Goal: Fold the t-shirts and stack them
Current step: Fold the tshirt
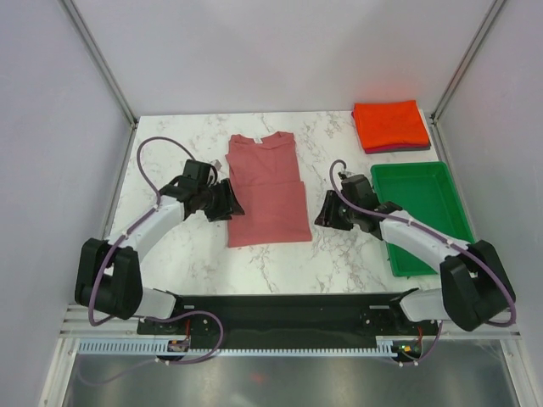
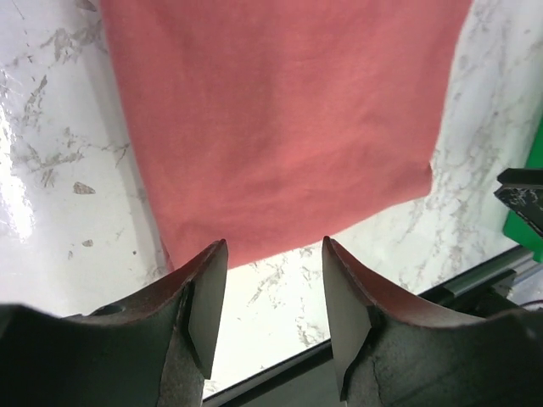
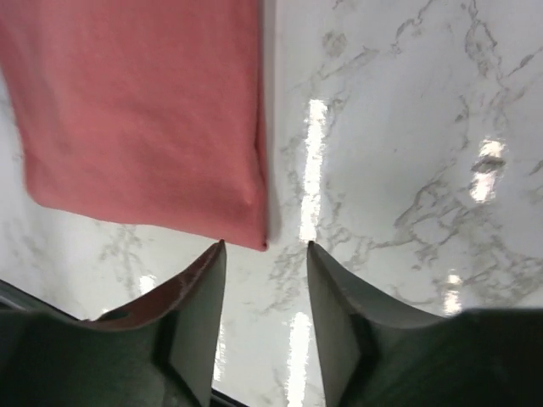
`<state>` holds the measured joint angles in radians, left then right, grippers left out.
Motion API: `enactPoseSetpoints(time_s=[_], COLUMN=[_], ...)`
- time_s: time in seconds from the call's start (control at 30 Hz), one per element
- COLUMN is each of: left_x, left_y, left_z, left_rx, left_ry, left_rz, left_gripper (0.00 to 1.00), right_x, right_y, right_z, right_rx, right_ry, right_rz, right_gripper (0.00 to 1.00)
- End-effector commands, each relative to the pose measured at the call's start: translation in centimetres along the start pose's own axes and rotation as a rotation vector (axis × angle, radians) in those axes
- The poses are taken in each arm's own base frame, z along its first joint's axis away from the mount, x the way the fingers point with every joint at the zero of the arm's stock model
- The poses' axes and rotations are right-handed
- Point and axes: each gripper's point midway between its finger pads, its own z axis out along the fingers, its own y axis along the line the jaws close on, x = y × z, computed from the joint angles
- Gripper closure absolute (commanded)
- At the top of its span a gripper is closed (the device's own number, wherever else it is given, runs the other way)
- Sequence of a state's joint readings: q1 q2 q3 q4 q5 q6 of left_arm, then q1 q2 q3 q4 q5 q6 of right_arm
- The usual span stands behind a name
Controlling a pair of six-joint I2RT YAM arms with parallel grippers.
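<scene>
The rose-red t-shirt (image 1: 267,191) lies flat in the middle of the bench (image 1: 182,254), collar toward the far wall. Its sleeves look to be tucked in, since the outline is a long plain rectangle rather than a T. That shape suits a last fold, hem carried up toward the collar to make a square.

Both arms seem set for it. The left pincer (image 1: 231,202) sits just beside the shirt's left edge, in its lower half. The right pincer (image 1: 325,212) stands off the right edge near the hem, a little apart from the cloth. In each wrist view the jaws stand about half open with only marble between them, and a hem corner lies just ahead of the fingertips. I'd judge they flank the shirt so the two can pinch the hem together and lift it evenly, keeping the fold square.

At the far right corner the orange-red tee (image 1: 390,124) is folded and rests on what seems to be the maroon tee (image 1: 399,149). Only a dark sliver shows along its near edge, so I can't be sure how neatly that one lies. The stack sits just beyond the green tray (image 1: 422,216), well apart from the folding spot, and looks like the place for the rose shirt to go last.
</scene>
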<state>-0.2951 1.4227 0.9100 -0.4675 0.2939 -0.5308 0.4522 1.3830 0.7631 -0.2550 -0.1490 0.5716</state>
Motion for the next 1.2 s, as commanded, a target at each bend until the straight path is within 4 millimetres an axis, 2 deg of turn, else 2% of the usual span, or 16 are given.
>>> enactPoseSetpoints(time_s=[0.0, 0.03, 0.07, 0.1, 0.17, 0.2, 0.27, 0.3, 0.33, 0.47, 0.6, 0.8, 1.0, 1.1, 1.17], left_x=[1.3, 1.9, 3.2, 2.8, 4.3, 4.5, 5.2, 4.8, 3.7, 5.5, 5.8, 6.2, 6.7, 6.8, 6.6], left_y=[0.0, 0.5, 1.9, 1.5, 2.4, 2.5, 3.1, 3.0, 2.4, 3.2, 4.3, 5.2, 6.1, 6.4, 6.3], left_z=[-1.5, -1.3, -0.9, -1.1, -0.9, -1.0, -0.7, -0.4, 0.0, 1.4, 1.9, 2.2, 2.4, 2.6, 2.5], left_rx=[0.039, 0.036, 0.019, 0.064, 0.049, 0.048, 0.035, 0.036, 0.08, 0.094, 0.051, 0.02, -0.014, -0.026, -0.022], left_ry=[0.026, 0.028, 0.043, 0.01, 0.03, 0.03, 0.05, 0.027, -0.02, 0.002, -0.018, -0.036, -0.04, -0.044, -0.05], left_rz=[-0.065, -0.087, -0.13, -0.151, -0.171, -0.172, -0.183, -0.231, -0.222, -0.301, -0.332, -0.345, -0.358, -0.364, -0.366], left_gripper=[0.43, 0.44, 0.43, 0.43, 0.42, 0.42, 0.42, 0.37, 0.36, 0.35, 0.36, 0.39, 0.5, 0.54, 0.62], right_x=[-0.4, 0.0, 0.2, 0.0, 0.5, 0.3, 1.1, 0.5, 1.3, 2.0, 2.6, 4.2, 5.3, 5.5, 5.8], right_y=[2.0, 2.0, 2.4, 2.5, 2.4, 2.2, 2.2, 2.6, 2.4, 2.6, 2.8, 1.5, 0.8, 0.7, 0.5], right_z=[-0.8, -0.9, -0.9, -0.8, -0.4, -0.2, 0.0, 0.0, 0.4, 1.5, 2.5, 3.2, 3.8, 3.9, 4.1], right_rx=[-0.033, -0.038, -0.043, -0.045, -0.039, -0.029, -0.02, -0.044, -0.048, -0.046, -0.044, 0.016, 0.049, 0.054, 0.063], right_ry=[-0.099, -0.111, -0.12, -0.142, -0.139, -0.16, -0.166, -0.209, -0.209, -0.204, -0.186, -0.196, -0.186, -0.187, -0.182], right_rz=[0.172, 0.194, 0.242, 0.26, 0.319, 0.344, 0.411, 0.428, 0.439, 0.472, 0.484, 0.499, 0.498, 0.497, 0.495], right_gripper=[0.46, 0.43, 0.41, 0.4, 0.39, 0.39, 0.4, 0.4, 0.39, 0.39, 0.39, 0.41, 0.46, 0.52, 0.64])
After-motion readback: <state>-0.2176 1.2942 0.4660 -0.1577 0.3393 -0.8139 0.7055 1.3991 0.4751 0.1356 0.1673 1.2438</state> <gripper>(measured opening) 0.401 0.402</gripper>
